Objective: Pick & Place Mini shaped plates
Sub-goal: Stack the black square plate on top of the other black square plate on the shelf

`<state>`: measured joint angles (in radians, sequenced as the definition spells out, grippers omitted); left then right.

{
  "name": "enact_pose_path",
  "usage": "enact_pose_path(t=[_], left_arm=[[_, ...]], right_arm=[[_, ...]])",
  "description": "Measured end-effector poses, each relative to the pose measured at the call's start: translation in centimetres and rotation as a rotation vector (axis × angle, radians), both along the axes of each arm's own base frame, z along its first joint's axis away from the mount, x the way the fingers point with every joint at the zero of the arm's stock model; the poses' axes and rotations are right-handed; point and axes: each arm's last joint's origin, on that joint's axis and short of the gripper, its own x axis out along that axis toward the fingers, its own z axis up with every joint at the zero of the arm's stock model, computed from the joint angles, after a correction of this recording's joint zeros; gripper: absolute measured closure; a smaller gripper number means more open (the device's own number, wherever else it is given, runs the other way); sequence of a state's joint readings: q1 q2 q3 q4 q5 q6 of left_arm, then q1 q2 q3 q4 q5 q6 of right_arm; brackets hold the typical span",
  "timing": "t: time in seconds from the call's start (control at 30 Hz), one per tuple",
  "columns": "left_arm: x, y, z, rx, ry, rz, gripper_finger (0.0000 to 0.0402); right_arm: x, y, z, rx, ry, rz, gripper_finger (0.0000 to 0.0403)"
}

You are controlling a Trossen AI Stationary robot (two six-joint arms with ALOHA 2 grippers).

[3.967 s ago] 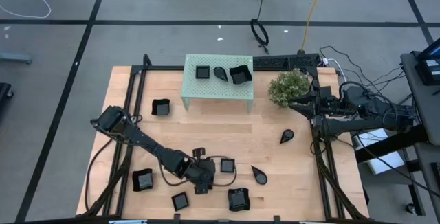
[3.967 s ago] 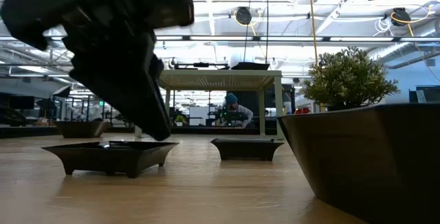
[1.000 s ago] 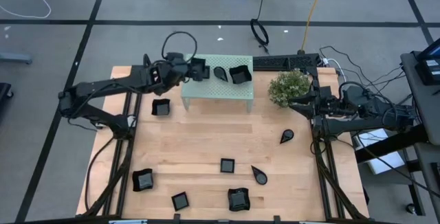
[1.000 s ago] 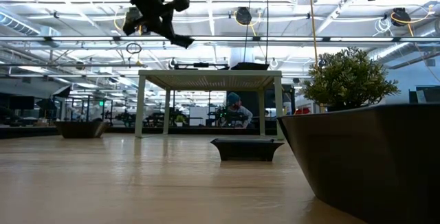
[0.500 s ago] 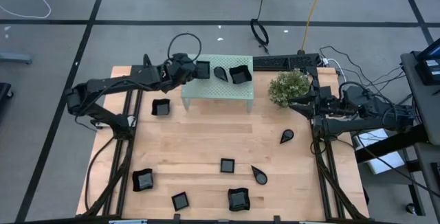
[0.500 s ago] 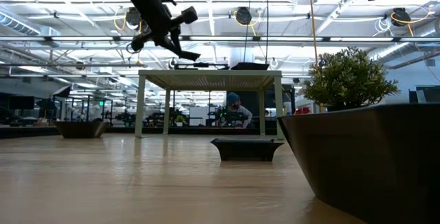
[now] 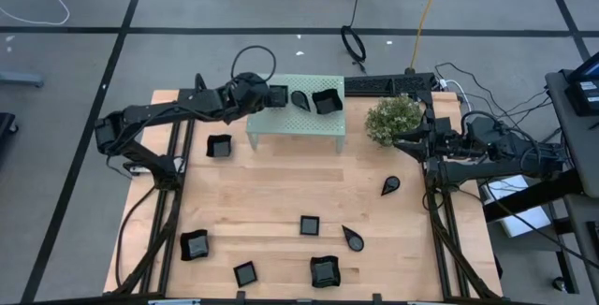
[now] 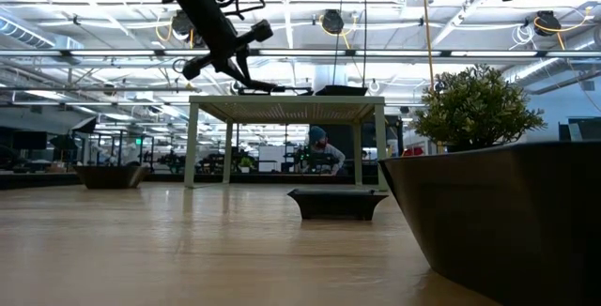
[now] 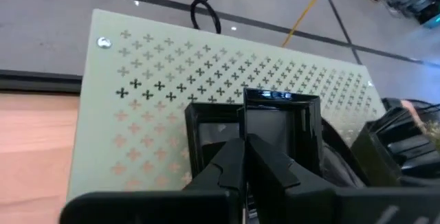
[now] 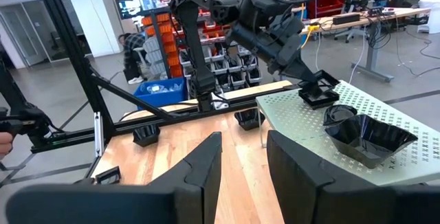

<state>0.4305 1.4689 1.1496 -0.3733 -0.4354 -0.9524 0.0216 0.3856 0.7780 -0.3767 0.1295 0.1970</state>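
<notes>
My left gripper (image 7: 268, 96) is shut on a small square black plate (image 9: 282, 124) just above the left part of the mint-green stand (image 7: 309, 123). Another square plate (image 9: 203, 124) lies on the stand right beside and partly under it. A teardrop plate (image 7: 299, 99) and a curved-rim square plate (image 7: 327, 102) rest on the stand's top further right. Several more black plates lie on the table, among them a square (image 7: 309, 225) and a teardrop (image 7: 390, 186). My right gripper (image 7: 404, 139) waits open beside the plant (image 7: 393, 118). My left gripper pinches the square plate by one rim (image 9: 246, 129) between its two fingers. The fingers come slanting down from the table's left. The plate sticks out ahead of the fingertips, a little tilted, close over the stand's top (image 8: 282, 99); whether it touches the stand I cannot tell.
A black frame rail (image 7: 178, 146) runs along the table's left side, with a square plate (image 7: 218, 145) beside it. In the low view a large dark plate (image 8: 498, 212) fills the near right. Bare wood lies between the stand and the near plates.
My left gripper has carried the square plate toward the table's far side and upward, over the stand's left part, rolling at the wrist on the way. It stays shut on the plate, which now hangs close over the stand top.
</notes>
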Motion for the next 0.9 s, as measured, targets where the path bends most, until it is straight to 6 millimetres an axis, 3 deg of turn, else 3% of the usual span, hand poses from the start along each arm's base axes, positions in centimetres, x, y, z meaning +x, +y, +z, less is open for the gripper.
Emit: enact_pose_path(t=[0.63,0.9], left_arm=[[-0.38,0.12,-0.31,-0.024,0.029,0.025,0.0388],[-0.36,0.13,-0.30,-0.024,0.025,0.025,0.0336]], right_arm=[[0.00,0.00,-0.01,0.000,0.001,0.000,0.0298],[0.00,0.00,-0.01,0.000,0.001,0.000,0.0298]])
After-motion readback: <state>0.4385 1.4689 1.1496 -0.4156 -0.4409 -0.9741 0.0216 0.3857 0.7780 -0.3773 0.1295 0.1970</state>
